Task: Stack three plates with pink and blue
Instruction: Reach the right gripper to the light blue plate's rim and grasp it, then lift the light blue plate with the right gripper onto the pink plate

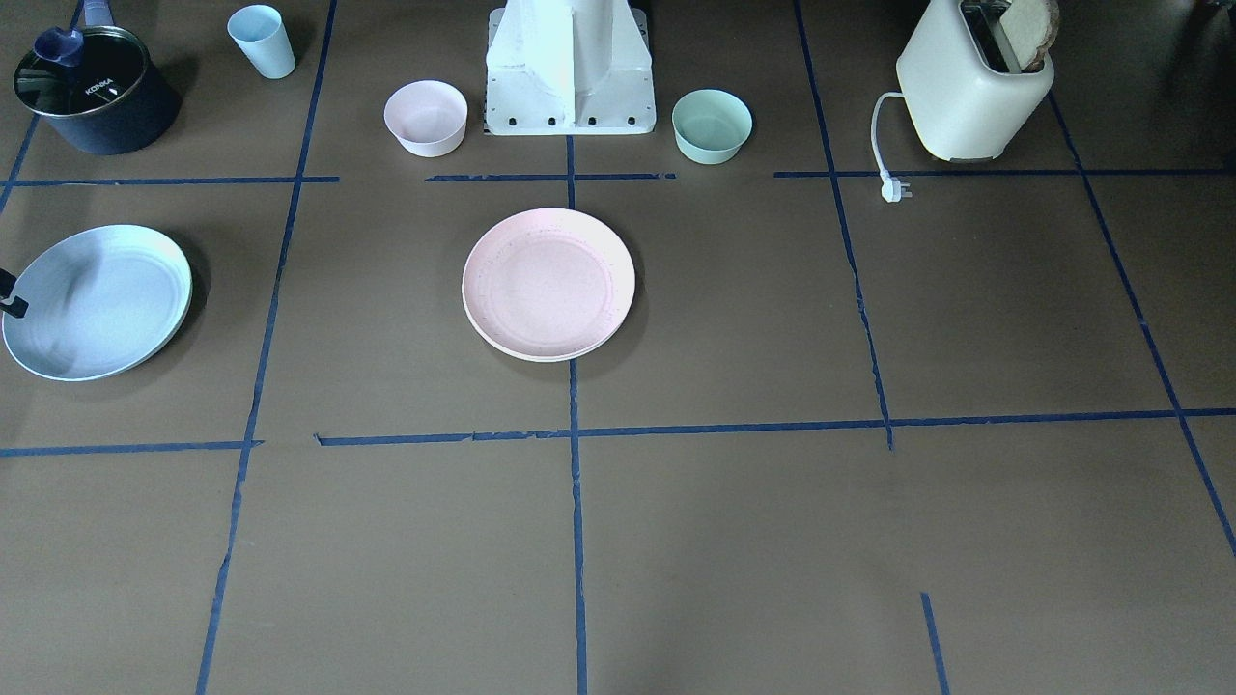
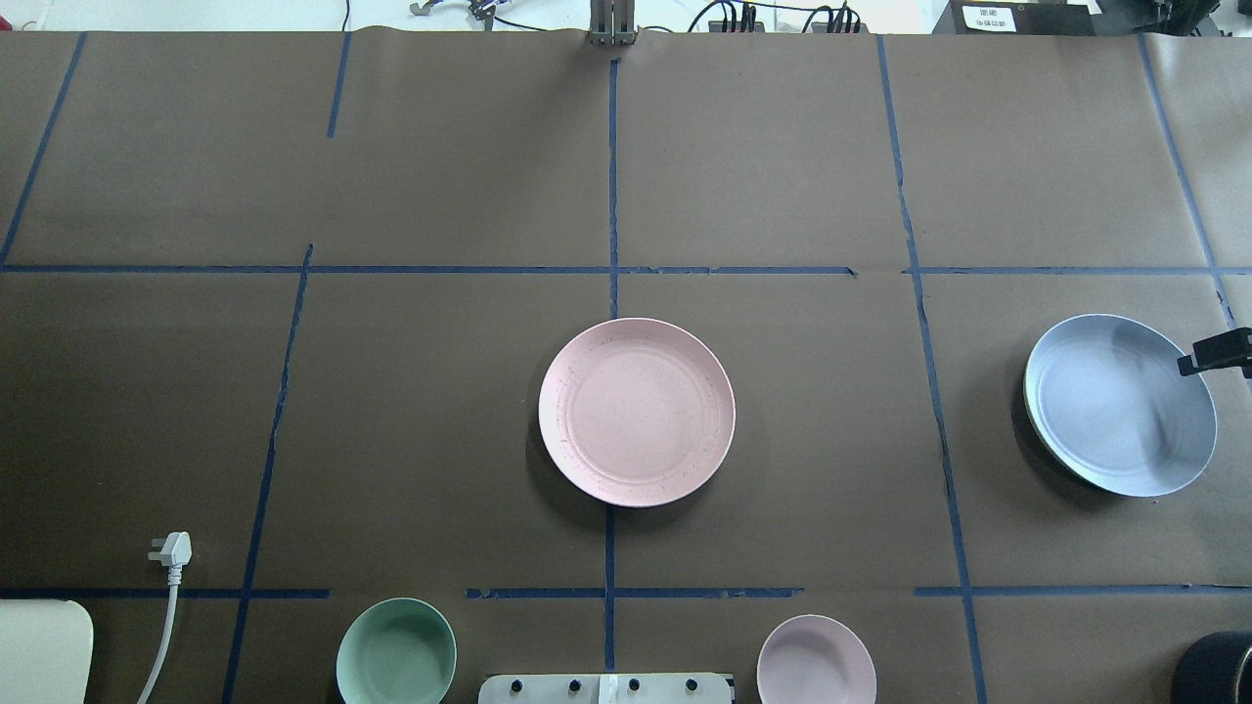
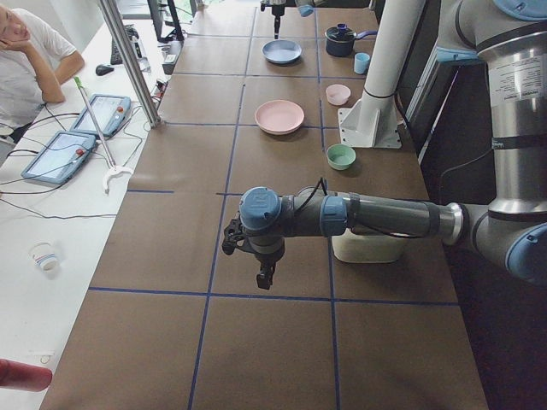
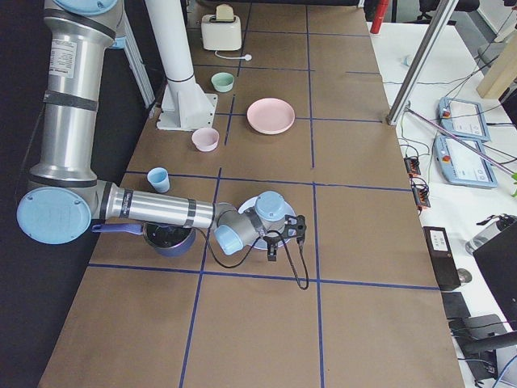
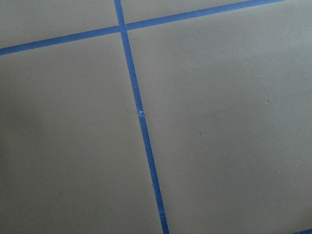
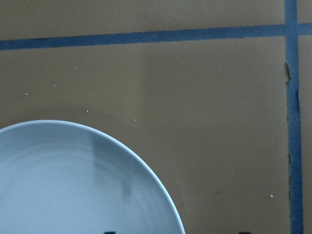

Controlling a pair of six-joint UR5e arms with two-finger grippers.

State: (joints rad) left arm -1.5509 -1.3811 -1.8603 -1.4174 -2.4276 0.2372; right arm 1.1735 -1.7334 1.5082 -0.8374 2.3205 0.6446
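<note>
1. Pink plate (image 2: 636, 411): at the table's centre, over the middle tape line. It lies directly on the table.
2. Under the pink plate: no other plate.
3. Light blue plate (image 2: 1120, 404): alone and well apart from the pink plate, far out on the robot's right. It lies flat.
4. Right gripper (image 1: 10, 294): at the blue plate's outer rim. The wrist view shows two dark fingertips (image 6: 110, 232) set wide apart, one over the plate and one over bare table beyond the rim. It is spread and pinches nothing.
5. Left gripper (image 3: 263, 275): hangs over bare table at the robot's left end, well away from every plate. It shows only from the side, so spread or pressed together cannot be told.
6. Pink bowl (image 1: 426, 118) and mint-green bowl (image 1: 712, 125): one on each side of the robot base (image 1: 570, 68).
7. Pale blue cup (image 1: 262, 41) and dark pot (image 1: 97, 92): on the robot's right, nearer the robot than the blue plate.
8. Toaster (image 1: 973, 82): on the robot's left, with a bread slice (image 1: 1031, 29) in its slot. Its plug (image 1: 895, 188) lies loose on the table.
</note>
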